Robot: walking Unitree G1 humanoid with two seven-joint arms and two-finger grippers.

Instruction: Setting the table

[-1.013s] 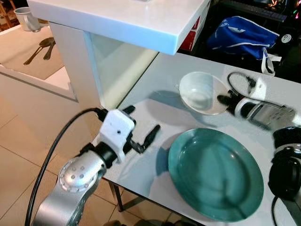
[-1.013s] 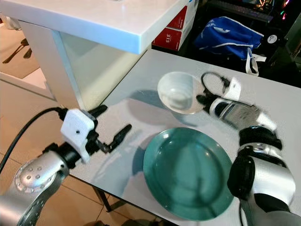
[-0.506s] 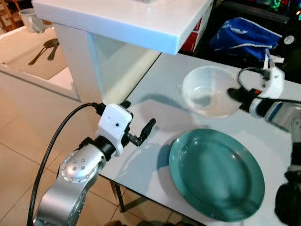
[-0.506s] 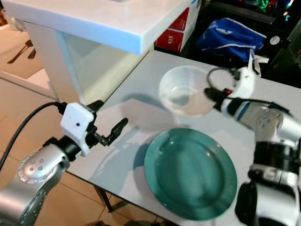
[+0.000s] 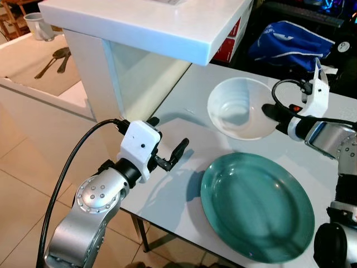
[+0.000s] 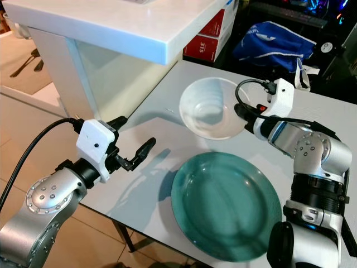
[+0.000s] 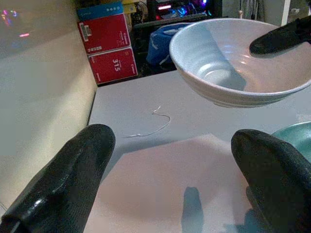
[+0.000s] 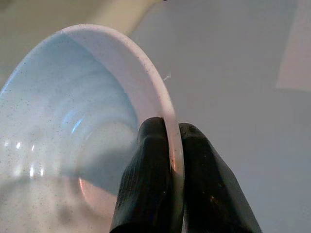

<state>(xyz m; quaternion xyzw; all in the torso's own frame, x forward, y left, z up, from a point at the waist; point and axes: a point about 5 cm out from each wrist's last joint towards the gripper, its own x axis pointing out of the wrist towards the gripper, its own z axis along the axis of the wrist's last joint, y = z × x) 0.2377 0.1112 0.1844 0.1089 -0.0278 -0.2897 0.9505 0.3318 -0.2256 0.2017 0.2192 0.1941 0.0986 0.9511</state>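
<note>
A white bowl (image 5: 240, 114) hangs above the grey table (image 5: 184, 201), behind the teal plate (image 5: 256, 207). My right gripper (image 5: 269, 113) is shut on the bowl's right rim, one finger inside and one outside; the wrist view shows the rim (image 8: 165, 104) pinched between the fingertips (image 8: 146, 160). My left gripper (image 5: 167, 142) stands open well above the table's near left part, left of the plate, with nothing between its fingers (image 7: 68, 179). The left wrist view looks across the table at the raised bowl (image 7: 238, 73).
A white counter (image 5: 150, 22) overhangs the table's far left corner. A blue bag (image 5: 290, 42) and red boxes (image 6: 206, 36) lie behind the table. Spoons (image 5: 53, 58) and a cup (image 5: 38, 25) rest on a low surface at far left. Tiled floor lies below.
My right gripper has lifted the bowl off the table and carried it slightly left and forward. My left gripper barely moved. The camera has shifted slightly.
</note>
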